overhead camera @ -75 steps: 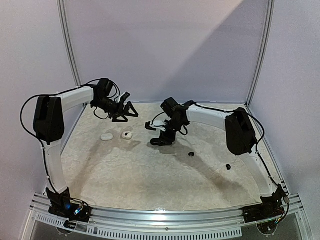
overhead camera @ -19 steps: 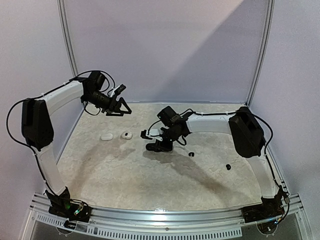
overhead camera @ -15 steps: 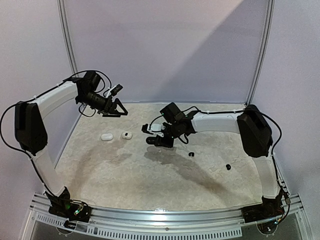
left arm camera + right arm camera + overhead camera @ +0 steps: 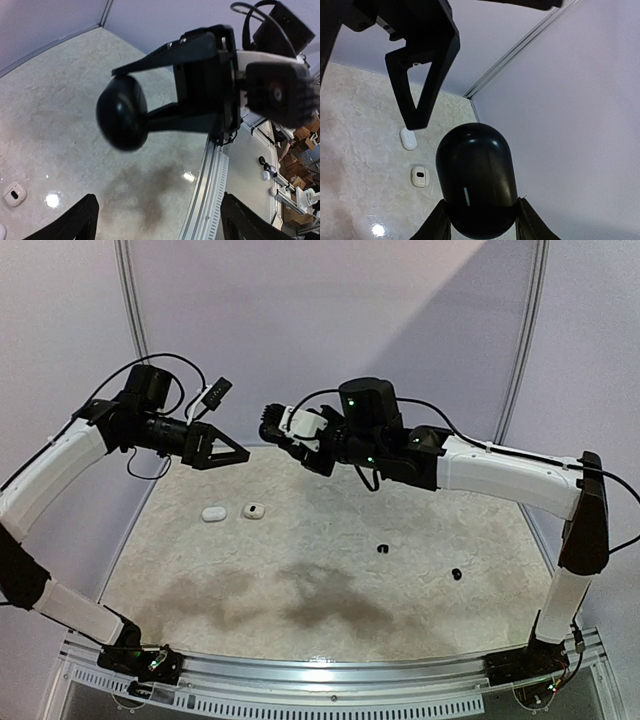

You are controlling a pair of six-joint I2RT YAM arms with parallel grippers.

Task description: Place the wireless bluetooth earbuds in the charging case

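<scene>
Right wrist view: right end effector (image 4: 278, 432) clenched on glossy black oval charging case (image 4: 477, 175), up in the air, lid looks closed; left end effector (image 4: 228, 423) released, empty. Two tiny black plastic earbuds (image 4: 382, 548) lie on marbled desk (image 4: 300, 585). None inserted yet, whole job left.

Mottled table (image 4: 450, 525) holds two white pieces (image 4: 213, 513) (image 4: 254, 511) and two black earbuds (image 4: 382, 548) (image 4: 456, 574)

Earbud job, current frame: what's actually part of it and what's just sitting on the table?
In the job:
black case, gripped by the right gripper, up in the air
black earbud and second black earbud, loose on the table
left gripper, open and empty

Lying about:
plain white piece
white piece with a dark slot
Bud or case, can't tell.
</scene>
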